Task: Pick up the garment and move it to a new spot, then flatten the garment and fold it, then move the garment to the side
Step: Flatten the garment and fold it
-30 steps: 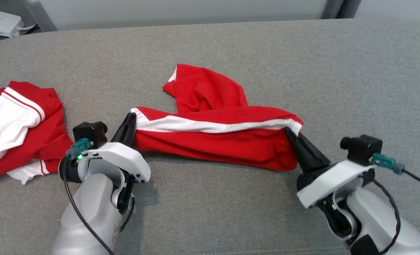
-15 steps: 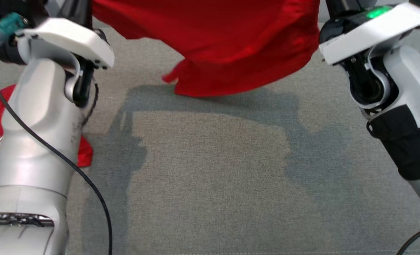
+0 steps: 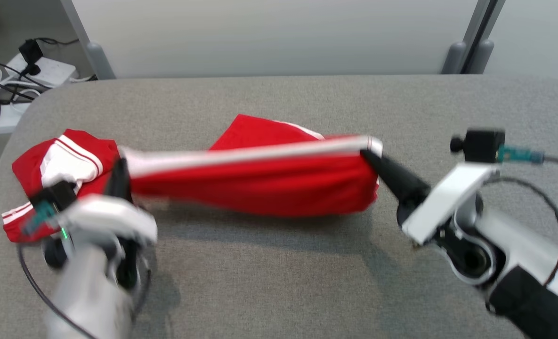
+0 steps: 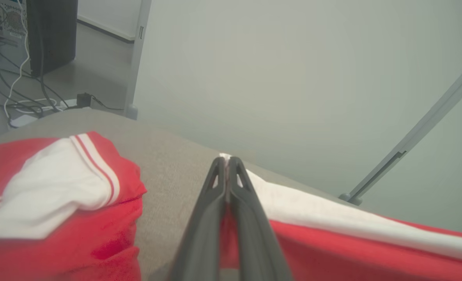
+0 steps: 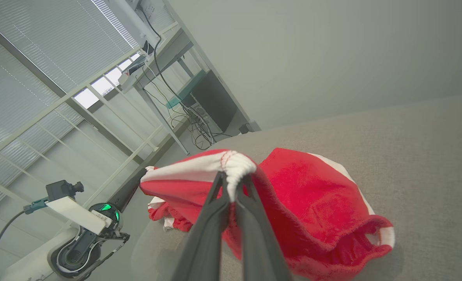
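Note:
The garment (image 3: 260,183) is red with a white band, pulled into a long strip just above the grey table. My left gripper (image 3: 118,165) is shut on the band's left end, and that arm is blurred. My right gripper (image 3: 368,154) is shut on the right end. In the left wrist view the fingers (image 4: 227,159) pinch the white band of the garment (image 4: 351,242). In the right wrist view my right gripper (image 5: 232,179) pinches the bunched white edge, and the garment (image 5: 305,195) sags onto the table behind it.
A second red and white garment (image 3: 62,160) lies crumpled at the table's left end, close beside my left gripper, and shows as well in the left wrist view (image 4: 59,195). Bare grey table (image 3: 279,273) spreads in front. A power strip and cables (image 3: 38,70) lie on the floor beyond the left corner.
The head camera has shifted. The garment went up off the table between both grippers and is now low again, stretched tighter and further left, its left end by the other garment.

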You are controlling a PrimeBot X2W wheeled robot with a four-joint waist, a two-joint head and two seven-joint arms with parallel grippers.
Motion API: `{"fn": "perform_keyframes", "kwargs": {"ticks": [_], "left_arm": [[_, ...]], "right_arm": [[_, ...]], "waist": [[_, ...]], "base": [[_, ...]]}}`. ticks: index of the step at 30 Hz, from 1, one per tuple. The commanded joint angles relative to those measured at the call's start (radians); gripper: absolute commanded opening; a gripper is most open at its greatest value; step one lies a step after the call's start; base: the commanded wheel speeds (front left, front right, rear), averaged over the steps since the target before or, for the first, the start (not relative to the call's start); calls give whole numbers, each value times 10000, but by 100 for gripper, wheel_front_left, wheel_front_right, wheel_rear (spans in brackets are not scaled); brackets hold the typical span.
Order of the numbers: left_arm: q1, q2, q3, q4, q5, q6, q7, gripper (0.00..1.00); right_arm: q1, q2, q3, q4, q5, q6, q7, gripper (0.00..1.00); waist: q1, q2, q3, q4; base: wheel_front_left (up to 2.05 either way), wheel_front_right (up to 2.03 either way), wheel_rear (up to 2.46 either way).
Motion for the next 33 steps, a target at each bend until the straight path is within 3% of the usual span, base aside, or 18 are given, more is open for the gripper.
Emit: {"fn": "perform_keyframes", "kwargs": {"ticks": [1,7,13,15,17,20,21,23,25,28,30,33], "left_arm": [[-72,337,308,-317,-59,-78,-58,0],[1883,42,-115,-206,-15,-170,-8,0],[2388,560,-1341,-1248,-52,-240,1910,0],[2262,911,-2017,-1906,-350,-242,3302,0],[1896,1289,-2983,-2492,-950,-244,5548,0],[582,1691,-3251,-3127,-2802,-245,8927,0],[-97,1955,-3040,-3195,-3074,-203,9446,0],[-1921,2564,-2640,-3531,-2555,-58,8658,0],[-3790,2500,-1904,-3887,-2160,210,6450,0],[-5518,2220,-1779,-3648,-1598,117,4286,0],[-6128,2092,-1944,-3278,-1319,12,3415,0],[-6426,1906,-2069,-2668,-1310,-111,2568,0]], "right_arm": [[122,-123,-80,-290,116,42,-22,0],[1324,-780,742,-1407,681,42,177,0],[1948,-1767,1157,-2715,1665,42,1410,0],[1793,-2052,1240,-2745,1960,42,2165,0],[1301,-2103,1190,-2371,2231,42,2937,0],[-144,-1715,732,-1034,2910,42,4124,0],[-907,-1498,486,-328,2925,42,4271,0],[-2750,-888,-329,1238,2649,42,3575,0],[-4583,-269,-1148,2437,2039,42,2114,0],[-6240,260,-1767,3371,1281,42,403,0],[-6736,318,-1840,3695,977,42,-41,0],[-6847,305,-1692,3903,925,42,211,0]], "waist": [[0,0,-117,25],[0,0,-129,1],[0,0,454,90],[0,0,853,102],[0,0,1350,101],[0,0,2234,103],[0,0,2520,78],[0,0,3074,-6],[0,0,3481,-62],[0,0,3474,-82],[0,0,3315,-77],[0,0,3221,-110]], "base": [[0,0,0],[0,0,0],[0,0,0],[0,0,0],[0,0,0],[0,0,0],[0,0,0],[0,0,0],[0,0,0],[0,0,0],[0,0,0],[0,0,0]]}}
